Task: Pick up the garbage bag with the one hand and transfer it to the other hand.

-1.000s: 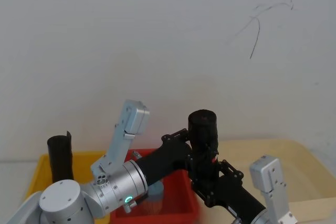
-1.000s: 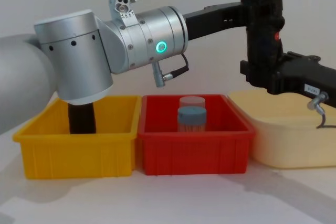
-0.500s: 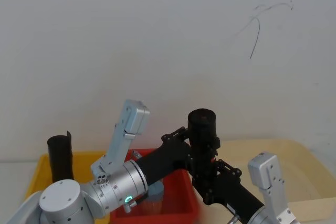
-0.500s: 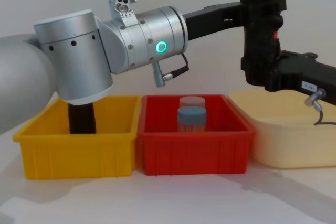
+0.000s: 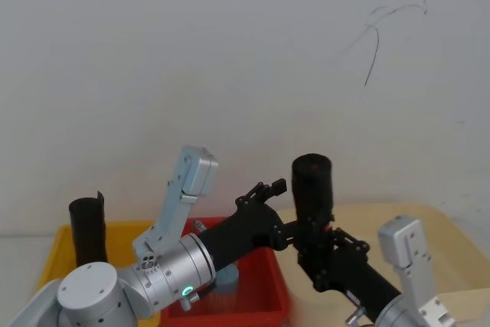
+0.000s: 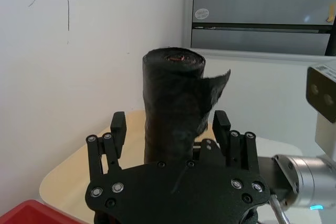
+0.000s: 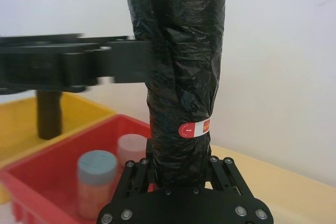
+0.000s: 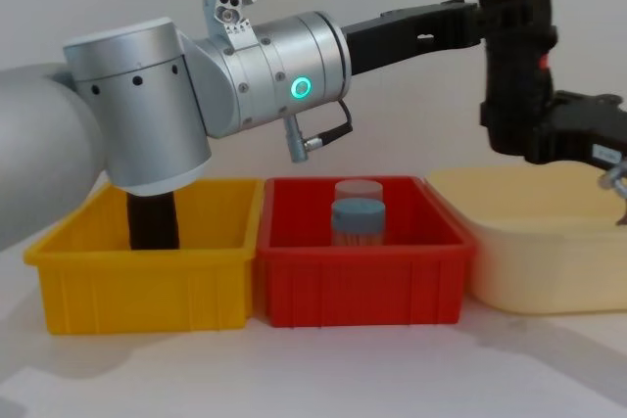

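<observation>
The left gripper [image 6: 169, 125] has let go: a moment ago it was clamped on the bag [image 5: 312, 188], and now its fingers [image 6: 117, 125] stand spread, clear on either side. The right gripper [image 7: 178, 165] pinches the bag's lower end alone, below the red label [image 7: 195, 128], and has carried it upright to the right, high over the near end of the cream tub [image 8: 534, 247]. The handover looks essentially done. Below sit a red bin [image 8: 362, 276] with two jars [image 8: 358, 214] and a yellow bin [image 8: 147, 286] holding another black roll [image 8: 153, 223]. The spread left fingers remain the nearest obstacle.
</observation>
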